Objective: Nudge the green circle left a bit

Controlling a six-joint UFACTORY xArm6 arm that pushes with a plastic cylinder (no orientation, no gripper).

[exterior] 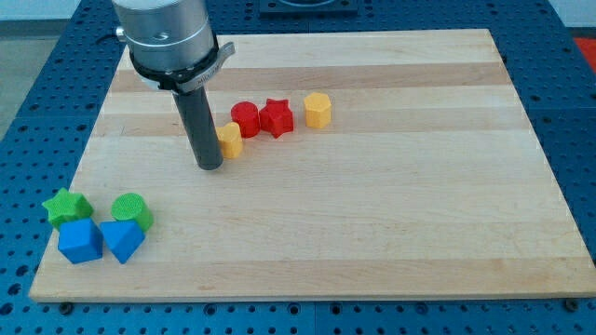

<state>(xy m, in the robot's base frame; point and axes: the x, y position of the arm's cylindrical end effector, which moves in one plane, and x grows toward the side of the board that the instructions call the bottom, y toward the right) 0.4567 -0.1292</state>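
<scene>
The green circle [131,210] is a short green cylinder near the board's lower left. It touches a blue triangular block [122,240] just below it. A green star [67,207] lies to its left, and a blue cube [80,241] sits below the star. My tip [209,166] is the lower end of the dark rod, up and to the right of the green circle and well apart from it. The tip stands just left of a small yellow block [230,140].
A red cylinder [246,119], a red star [277,117] and a yellow hexagonal block [318,110] form a row right of the rod. The wooden board [372,214] rests on a blue perforated table [577,140]. The arm's grey housing [168,37] hangs over the upper left.
</scene>
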